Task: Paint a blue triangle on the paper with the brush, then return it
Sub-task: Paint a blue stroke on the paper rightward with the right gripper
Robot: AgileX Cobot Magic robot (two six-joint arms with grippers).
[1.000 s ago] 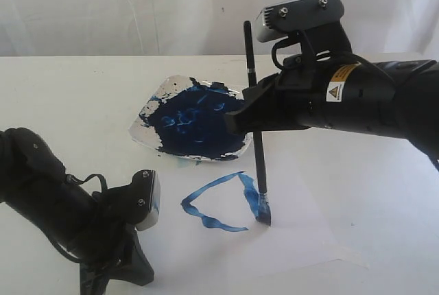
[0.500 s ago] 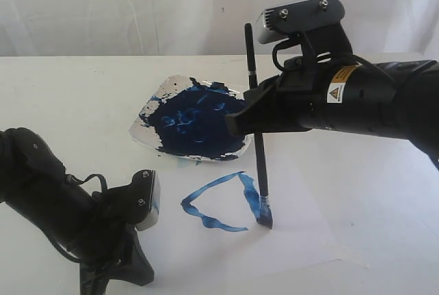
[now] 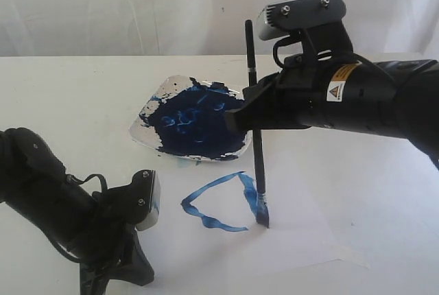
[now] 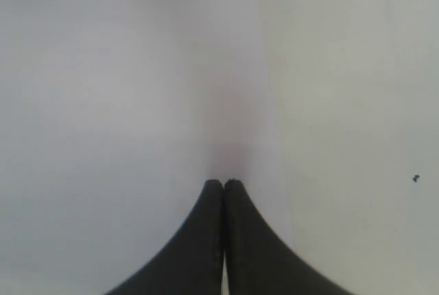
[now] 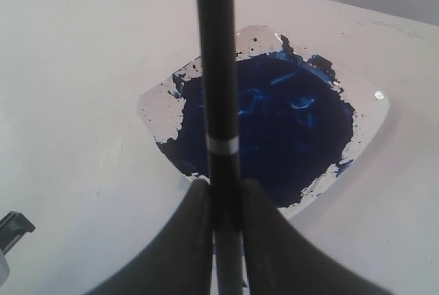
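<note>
Nearest the camera, low on the left, the left gripper points down at the white surface, fingers pressed together with nothing between them. Whether the tips touch the surface cannot be told. Just beyond lies the paper, flat on the table. It carries the blue triangle, a wavy outline with a bare centre. The brush stands almost upright, its blue-stained tip down on the paper at the lower end of the triangle's right-hand stroke. The right gripper reaches in from the right, fingers clamped on the brush shaft just below its pale band. Farther back, near the paper, sits the plate, smeared with dark navy paint.
</note>
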